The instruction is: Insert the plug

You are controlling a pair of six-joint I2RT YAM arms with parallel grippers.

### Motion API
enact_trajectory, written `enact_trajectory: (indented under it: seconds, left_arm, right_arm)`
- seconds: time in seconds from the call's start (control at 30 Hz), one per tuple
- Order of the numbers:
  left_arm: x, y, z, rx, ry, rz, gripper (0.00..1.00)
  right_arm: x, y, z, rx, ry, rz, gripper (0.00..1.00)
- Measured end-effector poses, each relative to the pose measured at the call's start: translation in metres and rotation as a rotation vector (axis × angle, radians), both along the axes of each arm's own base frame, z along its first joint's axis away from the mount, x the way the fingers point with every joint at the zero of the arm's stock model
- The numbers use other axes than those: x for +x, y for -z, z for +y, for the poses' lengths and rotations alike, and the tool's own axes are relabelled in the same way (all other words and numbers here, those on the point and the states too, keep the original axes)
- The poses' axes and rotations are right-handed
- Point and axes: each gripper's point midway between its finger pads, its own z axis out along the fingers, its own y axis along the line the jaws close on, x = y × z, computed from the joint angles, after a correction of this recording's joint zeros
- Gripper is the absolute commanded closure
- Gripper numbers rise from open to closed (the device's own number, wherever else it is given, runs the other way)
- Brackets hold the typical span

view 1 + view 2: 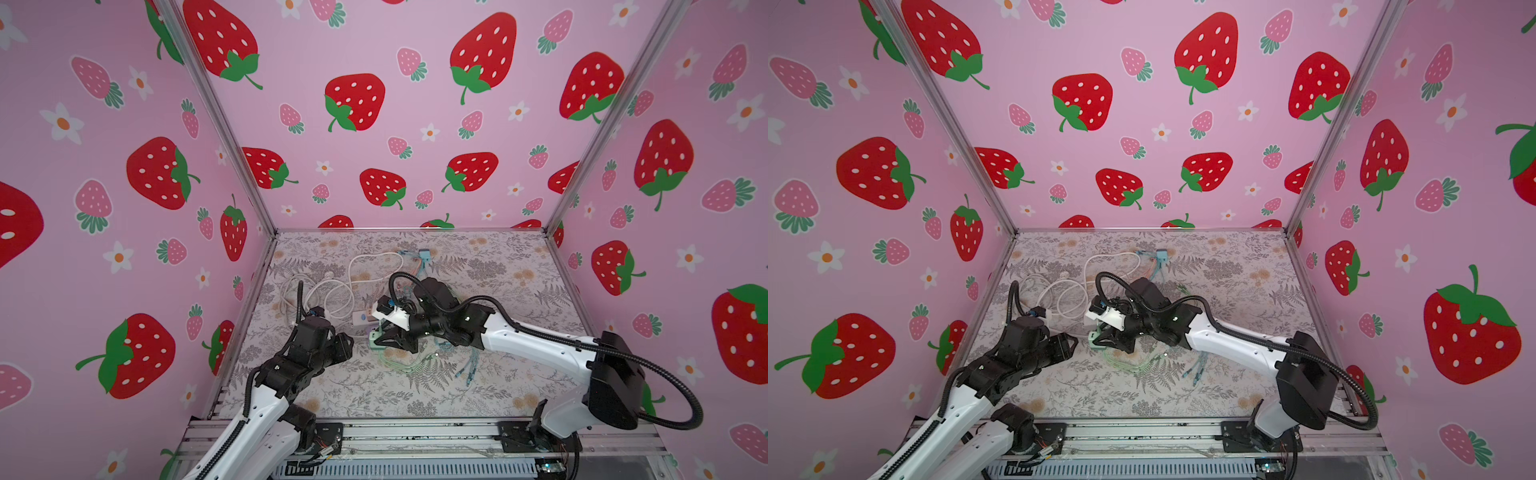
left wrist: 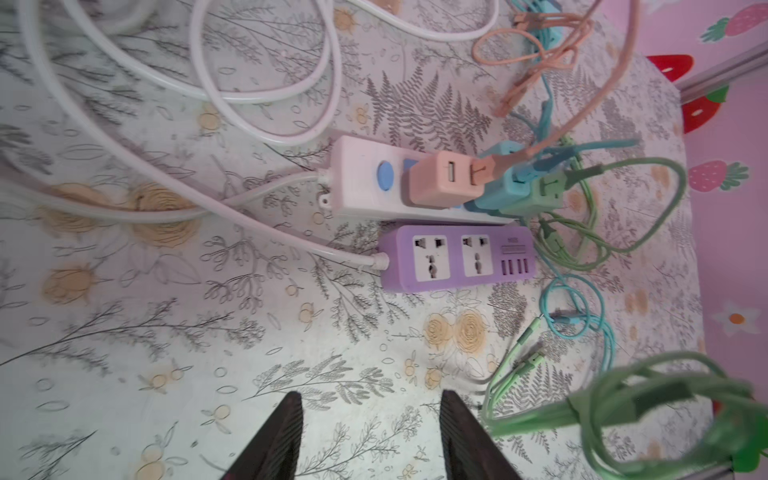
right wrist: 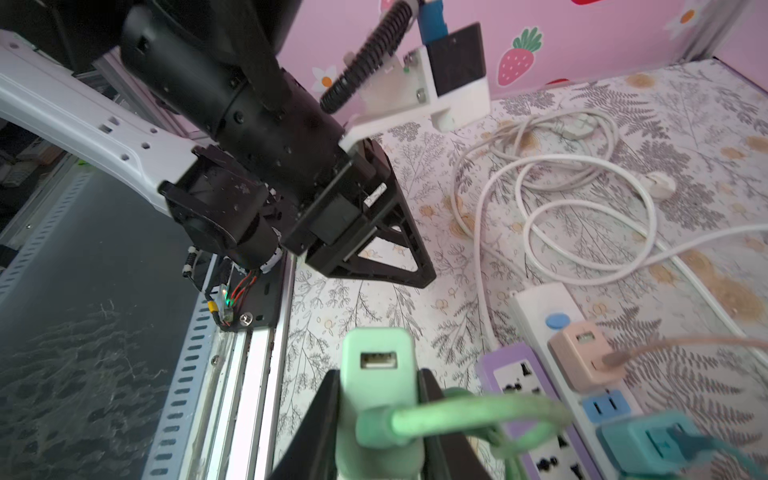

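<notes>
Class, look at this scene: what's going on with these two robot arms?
The right hand is shut on a mint-green charger plug, held close to the purple power strip, whose sockets are empty. The left hand is open and holds nothing, hovering over the table nearby. A peach charger sits in the white power strip. The plug isn't inserted yet.
</notes>
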Motion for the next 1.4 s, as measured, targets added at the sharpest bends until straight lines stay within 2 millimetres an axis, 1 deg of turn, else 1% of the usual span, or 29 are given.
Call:
enact_trajectory:
  seconds: [0.13,0.2,0.3,0.37,0.43,0.53,0.63,0.73,0.8,0.9,1.0,1.1,1.17,1.27,1.4]
  left_arm:
    - [-0.005,-0.016,0.018,0.019,-0.083,-0.027,0.43]
    - [-0.007,-0.029,0.028,0.022,-0.129,-0.053,0.43]
    - [-0.009,-0.045,0.037,0.02,-0.173,-0.093,0.43]
    - [-0.011,-0.051,0.04,0.019,-0.188,-0.105,0.43]
    - [-0.014,-0.051,0.043,0.022,-0.197,-0.104,0.45]
    - [-0.016,-0.049,0.043,0.024,-0.199,-0.091,0.48]
    - [-0.017,-0.049,0.038,0.002,-0.178,-0.088,0.52]
    - [-0.012,-0.045,0.027,-0.049,-0.145,-0.091,0.56]
    - [-0.008,-0.034,0.017,-0.082,-0.116,-0.079,0.57]
    - [-0.004,-0.013,0.004,-0.12,-0.073,-0.034,0.57]
    - [-0.002,-0.002,-0.006,-0.15,-0.039,-0.005,0.58]
    - [0.0,-0.005,-0.012,-0.176,-0.016,-0.024,0.57]
    - [0.002,-0.01,-0.014,-0.189,-0.006,-0.045,0.57]
    - [0.005,-0.014,-0.016,-0.199,-0.001,-0.064,0.59]
    - [0.008,-0.01,-0.018,-0.205,0.003,-0.058,0.62]
  right_arm:
    - [0.0,-0.019,0.028,0.021,-0.068,-0.015,1.0]
    - [0.004,-0.031,0.044,0.034,-0.093,-0.032,1.0]
    - [0.012,-0.05,0.066,0.059,-0.122,-0.063,1.0]
    - [0.015,-0.059,0.075,0.074,-0.146,-0.086,1.0]
    - [0.016,-0.061,0.077,0.07,-0.17,-0.117,1.0]
    - [0.014,-0.047,0.068,0.015,-0.204,-0.153,1.0]
    - [0.016,-0.017,0.053,-0.073,-0.229,-0.168,1.0]
    - [0.023,0.029,0.033,-0.19,-0.227,-0.164,1.0]
    - [0.032,0.059,0.017,-0.269,-0.208,-0.154,1.0]
    - [0.047,0.09,-0.002,-0.341,-0.167,-0.147,1.0]
    - [0.063,0.102,-0.01,-0.362,-0.127,-0.165,1.0]
    - [0.079,0.1,-0.007,-0.34,-0.09,-0.2,1.0]
    - [0.087,0.099,-0.003,-0.317,-0.076,-0.219,1.0]
    - [0.095,0.099,0.003,-0.29,-0.064,-0.236,1.0]
    - [0.103,0.104,0.007,-0.261,-0.057,-0.244,1.0]
